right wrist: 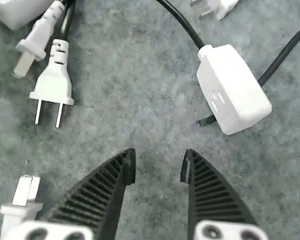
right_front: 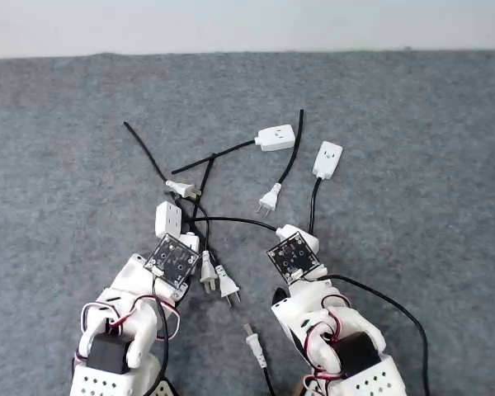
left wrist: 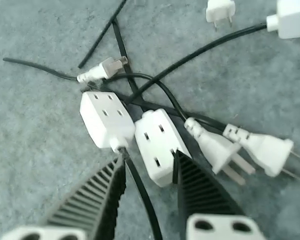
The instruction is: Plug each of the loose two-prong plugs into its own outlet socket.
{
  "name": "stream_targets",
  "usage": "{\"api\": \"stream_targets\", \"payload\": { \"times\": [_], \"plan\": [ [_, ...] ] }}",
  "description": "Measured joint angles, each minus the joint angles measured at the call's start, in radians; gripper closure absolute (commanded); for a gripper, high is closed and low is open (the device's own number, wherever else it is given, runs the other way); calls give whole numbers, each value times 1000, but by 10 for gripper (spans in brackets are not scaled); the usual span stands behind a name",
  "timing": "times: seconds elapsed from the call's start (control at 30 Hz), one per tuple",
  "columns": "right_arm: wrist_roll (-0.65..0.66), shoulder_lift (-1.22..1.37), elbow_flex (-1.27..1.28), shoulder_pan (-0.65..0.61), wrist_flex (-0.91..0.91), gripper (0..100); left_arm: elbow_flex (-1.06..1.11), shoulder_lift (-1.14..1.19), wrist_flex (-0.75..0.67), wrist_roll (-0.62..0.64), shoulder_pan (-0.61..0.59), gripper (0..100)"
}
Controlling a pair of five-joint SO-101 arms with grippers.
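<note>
Down among the tangled black cords (left wrist: 200, 50), the left gripper (left wrist: 149, 159) sits with its jaws spread either side of a white outlet socket (left wrist: 157, 142), and a second socket (left wrist: 104, 120) lies just beside it. A two-prong plug (left wrist: 217, 152) and a neighbouring plug (left wrist: 262, 150) lie close by, both loose. The right gripper (right wrist: 158, 160) hangs spread over bare grey carpet (right wrist: 140, 115), with a third socket (right wrist: 235, 95) ahead and a white plug (right wrist: 52, 87) near. Nothing looks seated, so this reads as the opening grab. Next, the left should clamp the socket body squarely while the right takes a plug, prongs aligned to the slots.
</note>
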Motion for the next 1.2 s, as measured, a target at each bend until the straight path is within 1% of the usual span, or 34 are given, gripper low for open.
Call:
{"api": "stream_targets", "payload": {
  "times": [0.07, 0.1, 0.23, 0.3, 0.37, 0.47, 0.53, 0.63, 0.73, 0.9, 1.03, 1.2],
  "plan": [
    [57, 0, 0, 17, -28, 842, 0, 0, -43, 0, 0, 841],
    [101, 0, 0, 44, -52, 842, 0, 0, -69, 0, 0, 841],
    [308, 5, 0, 203, -181, 841, -3, 0, -149, 0, -31, 840],
    [362, 8, 2, 275, -209, 841, -14, 0, -152, 0, -71, 840],
    [362, 9, 2, 296, -215, 841, -48, 0, -152, 3, -123, 836],
    [344, 9, 2, 315, -221, 842, -98, 0, -138, 60, -173, 784],
    [336, 9, 2, 319, -221, 843, -124, 0, -121, 97, -180, 760],
    [336, 9, 0, 347, -204, 843, -132, 0, -103, 129, -186, 761],
    [334, 9, -6, 399, -196, 841, -135, 0, -101, 137, -186, 761],
    [334, 9, -6, 407, -196, 841, -135, 18, -106, 138, -186, 761],
    [336, 9, -6, 402, -196, 841, -153, 183, -184, 144, -186, 761],
    [336, 9, -6, 402, -196, 841, -273, 552, -295, 144, -186, 761]
  ]
}}
